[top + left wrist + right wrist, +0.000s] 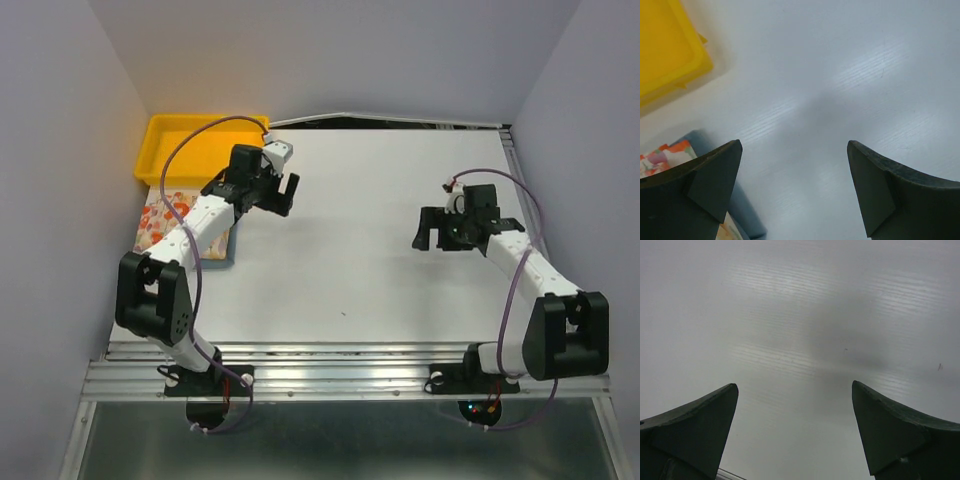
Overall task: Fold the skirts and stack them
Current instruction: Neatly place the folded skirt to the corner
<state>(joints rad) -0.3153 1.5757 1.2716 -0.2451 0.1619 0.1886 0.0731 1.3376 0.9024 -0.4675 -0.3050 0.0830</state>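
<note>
Two folded skirts lie stacked at the table's left edge, partly hidden under my left arm. The cream floral skirt [152, 224] is on top, and the blue-grey skirt [217, 250] shows along its right edge. In the left wrist view the floral skirt [667, 154] and the blue-grey skirt [746, 218] sit at the lower left, behind my left finger. My left gripper [287, 196] [794, 146] hangs open and empty over bare table, to the right of the stack. Over the right half of the table my right gripper [424, 231] [794, 386] is open and empty.
A yellow plastic tray [190, 140] [665, 50] stands at the back left, just behind the stack. The white table [350, 260] ends in a metal rail at the near edge. Grey walls close in the left, right and back sides.
</note>
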